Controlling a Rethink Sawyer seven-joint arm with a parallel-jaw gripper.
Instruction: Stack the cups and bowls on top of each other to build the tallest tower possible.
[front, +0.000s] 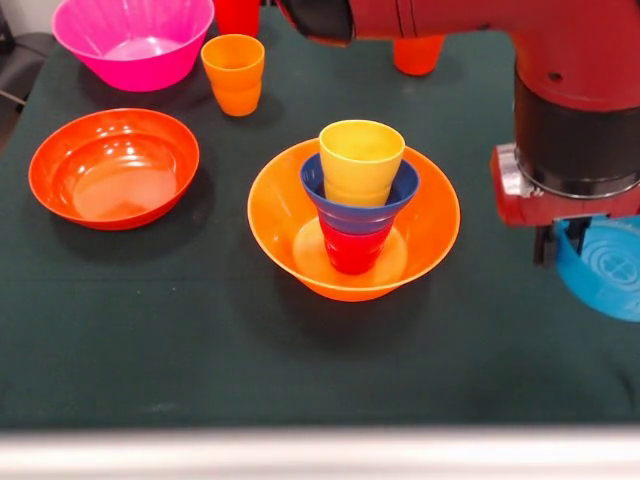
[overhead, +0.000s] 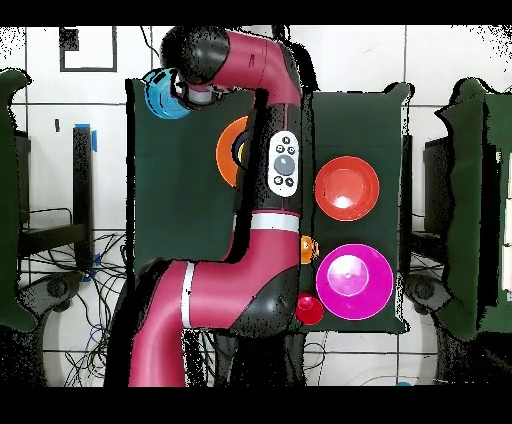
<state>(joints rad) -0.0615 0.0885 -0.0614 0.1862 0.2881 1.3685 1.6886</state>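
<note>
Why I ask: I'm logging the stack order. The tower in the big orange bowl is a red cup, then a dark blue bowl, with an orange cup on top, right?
Not quite. In the front view the top cup is yellow, not orange. The rest holds: red cup at the bottom, dark blue bowl on it, all inside the big orange bowl.

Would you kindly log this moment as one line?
gripper: at light blue bowl, fingers unclear | tower: red cup, dark blue bowl, yellow cup in big orange bowl
</note>
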